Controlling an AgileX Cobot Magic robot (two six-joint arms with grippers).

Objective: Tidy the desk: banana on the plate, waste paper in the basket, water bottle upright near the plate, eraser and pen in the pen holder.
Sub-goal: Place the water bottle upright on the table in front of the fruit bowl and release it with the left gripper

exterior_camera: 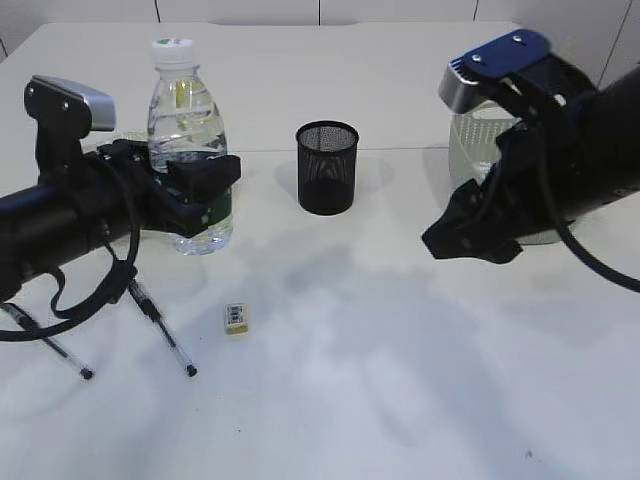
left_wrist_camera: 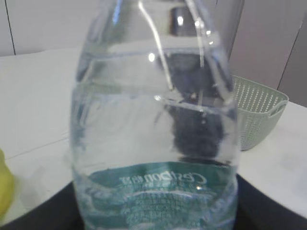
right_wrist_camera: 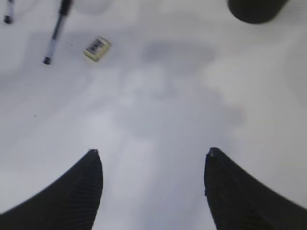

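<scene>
1. A white desk (exterior_camera: 400,380) holds everything; a black mesh pen holder (exterior_camera: 327,166) stands upright near its middle and serves here as the landmark.
2. Left of the pen holder, a clear water bottle (exterior_camera: 188,150) with a white cap and a green label is held upright above the desk.
3. The left pincer (exterior_camera: 200,190) is clamped around the bottle's lower body, at the label. In the left wrist view the bottle (left_wrist_camera: 153,120) fills the frame.
4. In front of the pen holder and to its left, a small yellowish eraser (exterior_camera: 236,319) with a barcode lies flat on the desk.
5. Further left of the eraser lie two pens (exterior_camera: 160,327), slanted, tips toward the viewer.
6. Right of the pen holder stands a pale green basket (exterior_camera: 480,150), partly hidden by the right arm.
7. The right pincer (right_wrist_camera: 152,187) hangs above bare desk, its jaws spread wide with nothing between them.
</scene>
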